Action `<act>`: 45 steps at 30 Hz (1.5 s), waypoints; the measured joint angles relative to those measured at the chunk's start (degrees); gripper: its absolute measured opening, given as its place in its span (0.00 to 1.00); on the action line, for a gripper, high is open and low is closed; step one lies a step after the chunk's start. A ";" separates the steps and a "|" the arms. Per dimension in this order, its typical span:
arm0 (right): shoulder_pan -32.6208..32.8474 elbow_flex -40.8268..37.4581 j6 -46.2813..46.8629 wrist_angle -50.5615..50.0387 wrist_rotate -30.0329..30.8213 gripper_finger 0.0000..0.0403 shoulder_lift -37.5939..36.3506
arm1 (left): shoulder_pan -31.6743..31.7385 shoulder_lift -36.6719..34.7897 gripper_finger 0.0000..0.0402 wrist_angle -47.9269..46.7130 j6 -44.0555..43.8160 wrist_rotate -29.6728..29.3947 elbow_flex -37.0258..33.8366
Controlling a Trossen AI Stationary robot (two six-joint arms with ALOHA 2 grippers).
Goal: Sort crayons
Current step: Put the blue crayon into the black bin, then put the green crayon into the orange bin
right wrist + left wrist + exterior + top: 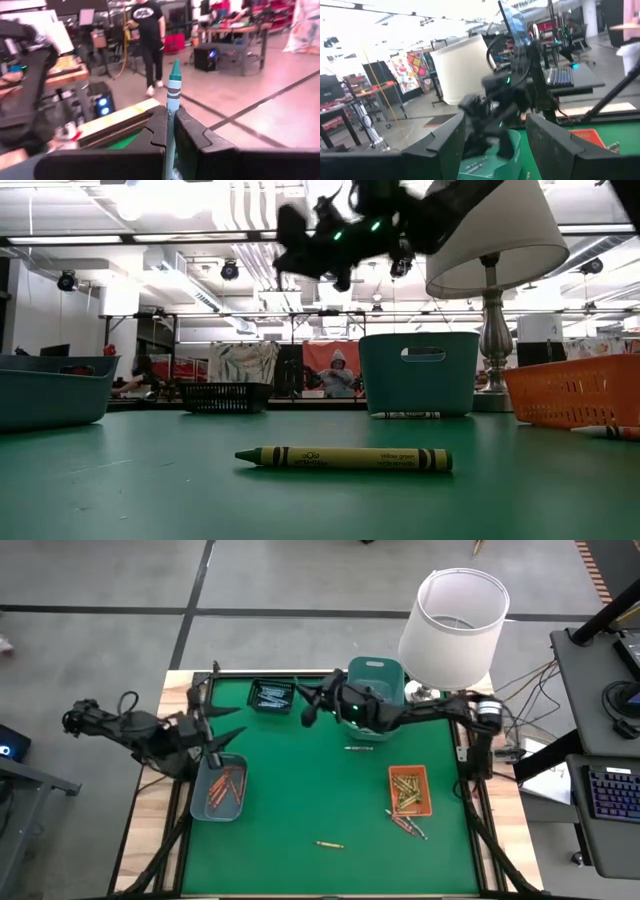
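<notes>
right claw shut on 1 teal crayon, left claw part open w/ nothing, 1 yellow-green crayon on mat

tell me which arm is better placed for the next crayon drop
Right. Its hand is shut on a teal crayon and hangs beside the teal bin at the table's far edge. The left hand is open and empty, over the grey tray of orange crayons.
</notes>
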 joint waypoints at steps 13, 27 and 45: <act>-3.77 23.70 -6.49 2.61 5.10 0.02 23.08 | 0.02 -11.58 0.47 1.42 1.20 -0.01 -5.94; -3.97 34.41 -4.54 -13.59 8.28 0.22 28.75 | 0.02 -15.60 0.47 2.11 0.09 0.08 -9.09; 4.75 36.24 -13.45 -47.51 7.48 0.26 9.54 | 0.00 -6.06 0.47 21.60 -18.02 13.83 -18.30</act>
